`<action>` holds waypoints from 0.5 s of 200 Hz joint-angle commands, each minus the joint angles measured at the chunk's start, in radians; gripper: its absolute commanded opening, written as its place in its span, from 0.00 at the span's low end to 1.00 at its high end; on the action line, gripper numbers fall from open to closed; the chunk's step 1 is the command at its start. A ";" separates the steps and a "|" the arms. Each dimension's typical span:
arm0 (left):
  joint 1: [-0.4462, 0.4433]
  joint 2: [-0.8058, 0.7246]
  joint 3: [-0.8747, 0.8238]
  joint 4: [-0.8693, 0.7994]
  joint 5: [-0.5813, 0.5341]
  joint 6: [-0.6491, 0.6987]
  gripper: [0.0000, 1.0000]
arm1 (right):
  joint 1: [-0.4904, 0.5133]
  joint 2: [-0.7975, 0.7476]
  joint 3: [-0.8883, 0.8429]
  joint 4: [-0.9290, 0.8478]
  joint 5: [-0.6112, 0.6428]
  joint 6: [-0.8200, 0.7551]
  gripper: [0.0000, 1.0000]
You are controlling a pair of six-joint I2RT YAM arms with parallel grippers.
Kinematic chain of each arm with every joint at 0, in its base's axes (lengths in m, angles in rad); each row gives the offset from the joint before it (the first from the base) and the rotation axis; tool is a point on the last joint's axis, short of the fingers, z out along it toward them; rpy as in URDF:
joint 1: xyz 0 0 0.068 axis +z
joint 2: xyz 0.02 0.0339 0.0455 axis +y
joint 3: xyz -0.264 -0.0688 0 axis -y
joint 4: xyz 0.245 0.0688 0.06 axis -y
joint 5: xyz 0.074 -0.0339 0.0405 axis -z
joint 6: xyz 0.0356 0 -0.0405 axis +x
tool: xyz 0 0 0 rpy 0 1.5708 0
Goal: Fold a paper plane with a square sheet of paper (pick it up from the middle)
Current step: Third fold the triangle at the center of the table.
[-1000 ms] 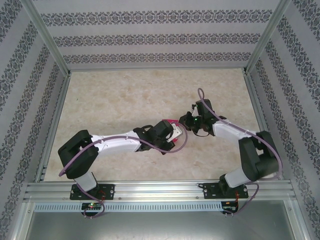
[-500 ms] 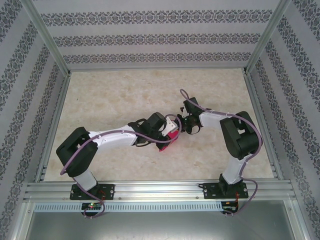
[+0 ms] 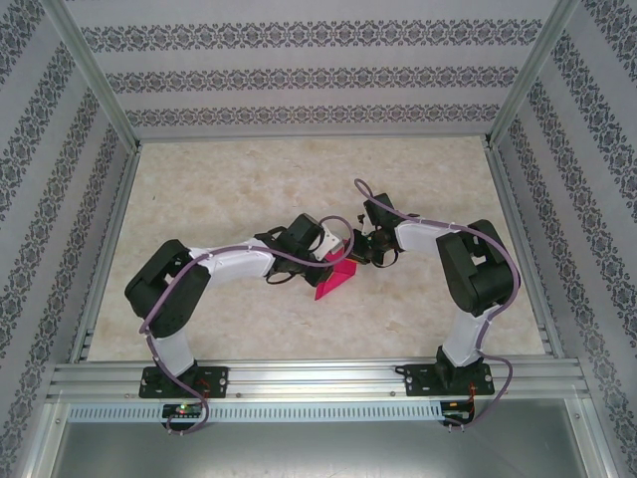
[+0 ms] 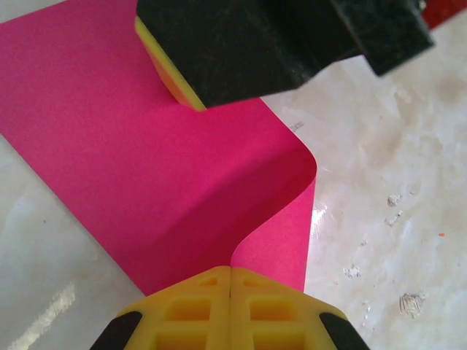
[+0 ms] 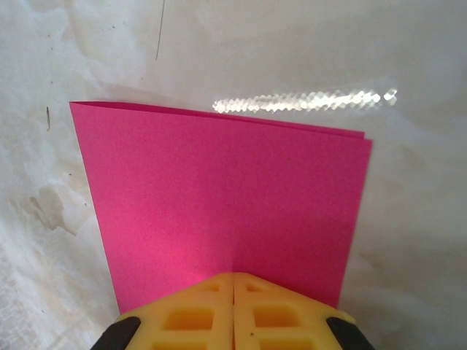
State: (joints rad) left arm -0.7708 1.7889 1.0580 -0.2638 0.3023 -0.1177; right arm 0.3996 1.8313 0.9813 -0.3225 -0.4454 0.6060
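Observation:
The square sheet of paper (image 3: 334,280) is bright magenta and doubled over, and it rests between my two grippers on the middle of the table. My left gripper (image 4: 230,268) is shut on one edge of the paper (image 4: 146,168), which bends in a soft curve ahead of the fingers. My right gripper (image 5: 233,275) is shut on the sheet (image 5: 219,189), whose two layers lie nearly flush at the far edge. From above, the left gripper (image 3: 332,251) and the right gripper (image 3: 355,246) almost touch. In the left wrist view the right gripper's black body (image 4: 277,36) sits just above the paper.
The table (image 3: 229,189) has a pale marbled top. Patterned walls (image 3: 299,80) close it in on three sides, with metal posts at the corners. An aluminium rail (image 3: 318,378) runs along the near edge, where both arm bases are bolted.
The right arm swung in to the left and drew close to the left gripper. The left wrist shifted back. The paper now rests on the table as a pink wedge beneath both grippers.

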 commanded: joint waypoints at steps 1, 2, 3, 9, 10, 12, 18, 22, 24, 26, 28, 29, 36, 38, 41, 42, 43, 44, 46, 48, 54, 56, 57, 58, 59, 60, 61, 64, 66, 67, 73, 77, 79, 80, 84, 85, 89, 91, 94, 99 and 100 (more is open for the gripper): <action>0.016 0.022 0.040 -0.031 0.019 0.008 0.00 | 0.011 0.031 0.010 -0.032 0.043 -0.026 0.08; 0.017 0.022 0.040 -0.031 0.019 0.009 0.00 | 0.012 0.030 0.011 -0.032 0.044 -0.026 0.08; 0.017 0.023 0.041 -0.031 0.019 0.009 0.00 | 0.011 0.031 0.010 -0.032 0.045 -0.026 0.08; 0.020 0.028 0.042 -0.030 0.023 0.009 0.00 | 0.013 0.031 0.009 -0.031 0.046 -0.026 0.08; 0.020 0.029 0.042 -0.029 0.024 0.010 0.00 | 0.013 0.031 0.009 -0.031 0.046 -0.026 0.08; 0.022 0.030 0.043 -0.030 0.025 0.010 0.00 | 0.013 0.031 0.009 -0.030 0.048 -0.025 0.08; 0.022 0.033 0.046 -0.032 0.024 0.012 0.00 | 0.014 0.032 0.008 -0.030 0.048 -0.024 0.08; 0.022 0.035 0.048 -0.034 0.021 0.013 0.00 | 0.013 0.031 0.009 -0.030 0.047 -0.025 0.09; 0.023 0.035 0.048 -0.035 0.019 0.013 0.00 | 0.013 0.032 0.008 -0.029 0.048 -0.024 0.08; 0.024 0.035 0.049 -0.037 0.017 0.013 0.00 | 0.013 0.033 0.009 -0.030 0.048 -0.022 0.08; 0.024 0.034 0.049 -0.038 0.016 0.013 0.00 | 0.012 0.033 0.009 -0.030 0.049 -0.022 0.08; 0.024 0.035 0.049 -0.038 0.014 0.013 0.00 | 0.013 0.033 0.009 -0.030 0.049 -0.022 0.08; 0.026 0.034 0.048 -0.038 0.007 0.013 0.00 | 0.014 0.033 0.008 -0.028 0.049 -0.021 0.09; 0.026 0.033 0.048 -0.037 0.004 0.013 0.00 | 0.013 0.033 0.008 -0.029 0.049 -0.020 0.09; 0.027 0.031 0.048 -0.037 0.000 0.012 0.00 | 0.013 0.033 0.008 -0.029 0.050 -0.021 0.09; 0.027 0.031 0.047 -0.037 -0.001 0.011 0.00 | 0.013 0.033 0.008 -0.028 0.050 -0.021 0.09; 0.028 0.032 0.048 -0.037 -0.001 0.011 0.00 | 0.013 0.033 0.009 -0.029 0.050 -0.021 0.09; 0.028 0.032 0.049 -0.038 -0.003 0.011 0.00 | 0.013 0.033 0.008 -0.029 0.050 -0.021 0.09; 0.028 0.032 0.047 -0.038 -0.005 0.010 0.00 | 0.013 0.033 0.008 -0.030 0.051 -0.020 0.09; 0.029 0.032 0.048 -0.039 -0.008 0.010 0.00 | 0.013 0.032 0.009 -0.030 0.052 -0.020 0.09; 0.030 0.032 0.049 -0.044 -0.011 0.010 0.00 | 0.014 0.032 0.011 -0.032 0.053 -0.020 0.09; 0.031 0.034 0.049 -0.046 -0.012 0.010 0.00 | 0.013 0.031 0.011 -0.032 0.053 -0.020 0.09; 0.030 0.034 0.049 -0.048 -0.013 0.010 0.00 | 0.013 0.033 0.012 -0.032 0.053 -0.020 0.09; 0.030 0.034 0.049 -0.050 -0.014 0.010 0.00 | 0.013 0.033 0.012 -0.033 0.053 -0.019 0.09; 0.031 0.034 0.050 -0.051 -0.016 0.010 0.00 | 0.013 0.034 0.012 -0.032 0.053 -0.020 0.09; 0.032 0.035 0.051 -0.052 -0.016 0.010 0.00 | 0.013 0.034 0.012 -0.032 0.053 -0.020 0.09; 0.032 0.034 0.051 -0.054 -0.016 0.010 0.00 | 0.014 0.034 0.011 -0.032 0.053 -0.019 0.09; 0.033 0.035 0.052 -0.058 -0.019 0.010 0.00 | 0.012 0.034 0.013 -0.033 0.053 -0.019 0.09; 0.033 0.035 0.054 -0.060 -0.019 0.010 0.00 | 0.014 0.032 0.014 -0.034 0.053 -0.019 0.09; 0.033 0.035 0.053 -0.061 -0.019 0.010 0.00 | 0.014 0.032 0.014 -0.034 0.053 -0.019 0.09; 0.033 0.035 0.051 -0.064 -0.019 0.011 0.00 | 0.014 0.031 0.014 -0.033 0.053 -0.019 0.09; 0.033 0.035 0.050 -0.064 -0.018 0.010 0.00 | 0.013 0.031 0.012 -0.033 0.053 -0.018 0.09; 0.033 0.035 0.049 -0.064 -0.018 0.009 0.00 | 0.013 0.030 0.011 -0.033 0.054 -0.017 0.09; 0.033 0.035 0.048 -0.064 -0.018 0.009 0.00 | 0.014 0.030 0.011 -0.033 0.054 -0.017 0.09; 0.033 0.034 0.045 -0.063 -0.019 0.008 0.00 | 0.014 0.029 0.012 -0.033 0.054 -0.017 0.09; 0.033 0.034 0.045 -0.063 -0.020 0.007 0.00 | 0.014 0.029 0.012 -0.033 0.054 -0.016 0.09; 0.033 0.034 0.042 -0.063 -0.021 0.005 0.00 | 0.013 0.029 0.012 -0.033 0.054 -0.016 0.09; 0.033 0.035 0.040 -0.062 -0.023 0.004 0.00 | 0.014 0.029 0.012 -0.033 0.054 -0.015 0.09; 0.033 0.035 0.038 -0.063 -0.026 0.004 0.00 | 0.014 0.029 0.012 -0.032 0.054 -0.017 0.09; 0.033 0.037 0.037 -0.065 -0.028 0.004 0.00 | 0.013 0.030 0.013 -0.034 0.054 -0.017 0.10; 0.033 0.038 0.037 -0.066 -0.030 0.004 0.00 | 0.014 0.030 0.013 -0.034 0.054 -0.017 0.10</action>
State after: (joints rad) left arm -0.7506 1.8164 1.0840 -0.3031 0.2935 -0.1173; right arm 0.3996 1.8320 0.9829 -0.3256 -0.4450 0.6025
